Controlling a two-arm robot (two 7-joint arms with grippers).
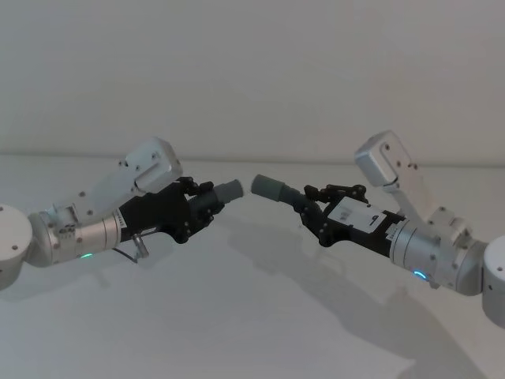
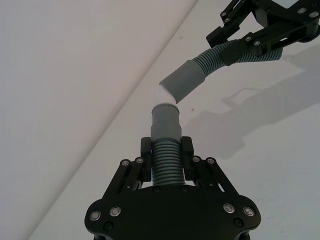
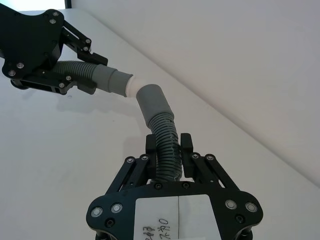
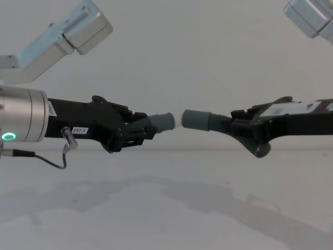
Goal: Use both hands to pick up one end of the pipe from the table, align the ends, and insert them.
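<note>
Now from the head view both pipe pieces are off the table [image 1: 252, 332], the left gripper [image 1: 207, 204] and right gripper [image 1: 309, 207] each clamped on a ribbed section so the cuffs stick out free, facing across a small gap. From the left wrist, the whitish tip [image 2: 166, 95] nudges the wider cuff [image 2: 184, 80], angled, not yet in. At chest height the ends look level, ready to push together.

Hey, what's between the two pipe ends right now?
The whitish tip of the left pipe piece. In the chest view it fills the short gap between the left grey pipe end and the right grey pipe end, both held above the table.
</note>
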